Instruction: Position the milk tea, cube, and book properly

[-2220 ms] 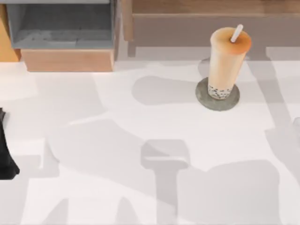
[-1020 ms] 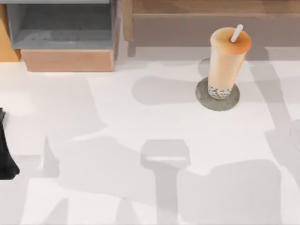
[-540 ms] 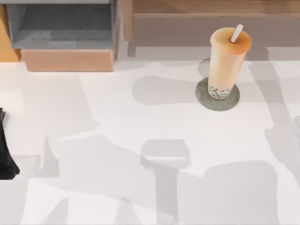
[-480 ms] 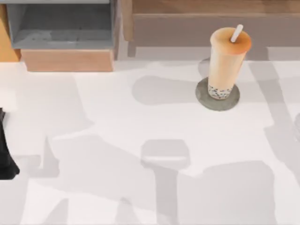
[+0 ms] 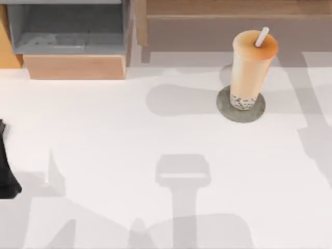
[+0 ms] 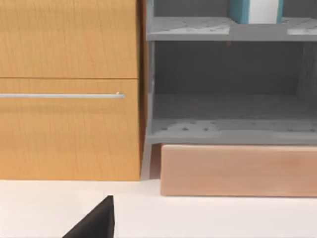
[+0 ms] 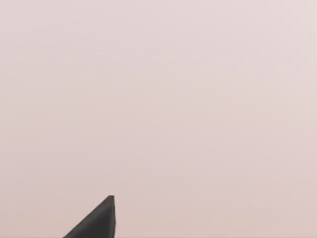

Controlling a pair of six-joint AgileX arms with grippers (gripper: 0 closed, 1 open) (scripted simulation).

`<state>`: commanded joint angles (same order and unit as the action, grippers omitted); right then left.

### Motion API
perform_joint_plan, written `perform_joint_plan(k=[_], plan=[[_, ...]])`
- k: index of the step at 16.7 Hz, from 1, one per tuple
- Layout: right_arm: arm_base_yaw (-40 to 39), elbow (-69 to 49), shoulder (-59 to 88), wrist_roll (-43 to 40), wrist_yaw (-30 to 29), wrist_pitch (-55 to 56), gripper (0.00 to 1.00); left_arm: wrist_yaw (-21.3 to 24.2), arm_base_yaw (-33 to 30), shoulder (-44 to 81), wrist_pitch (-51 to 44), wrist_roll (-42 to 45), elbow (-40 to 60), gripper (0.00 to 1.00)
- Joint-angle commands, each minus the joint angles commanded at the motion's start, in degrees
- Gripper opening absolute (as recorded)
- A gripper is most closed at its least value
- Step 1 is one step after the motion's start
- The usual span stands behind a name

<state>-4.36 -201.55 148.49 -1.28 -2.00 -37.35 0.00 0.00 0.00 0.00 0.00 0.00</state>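
Your left claw sits parked at the worktop's left edge; you cannot tell from here how its fingers stand. Ahead of it a grey shelf unit stands beside a wooden cabinet. The milk tea stands upright on a grey disc at the worktop's far right.

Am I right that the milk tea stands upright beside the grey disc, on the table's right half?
Not quite. In the top view the milk tea stands upright on the grey disc, not beside it; the disc's rim rings the cup's base. The rest holds: it is on the table's right half.
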Motion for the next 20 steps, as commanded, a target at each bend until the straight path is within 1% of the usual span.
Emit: perform_joint_plan(k=[4, 9, 14, 17, 20], plan=[[1.5, 33.3, -22.5, 0.6, 3.1, 5.6, 1.0, 0.0, 0.0, 0.0, 0.0, 0.0, 0.0, 1.0], [3.1, 81.8, -54.5, 1.2, 5.6, 13.5, 1.0, 0.0, 0.0, 0.0, 0.0, 0.0, 0.0, 1.0], [4.0, 129.1, -87.4, 1.4, 6.2, 21.8, 1.0, 0.0, 0.0, 0.0, 0.0, 0.0, 0.0, 1.0], [4.4, 153.6, -105.9, 1.5, 5.6, 26.4, 1.0, 0.0, 0.0, 0.0, 0.0, 0.0, 0.0, 1.0], [4.5, 173.4, -122.3, 1.5, 4.7, 30.5, 1.0, 0.0, 0.0, 0.0, 0.0, 0.0, 0.0, 1.0]])
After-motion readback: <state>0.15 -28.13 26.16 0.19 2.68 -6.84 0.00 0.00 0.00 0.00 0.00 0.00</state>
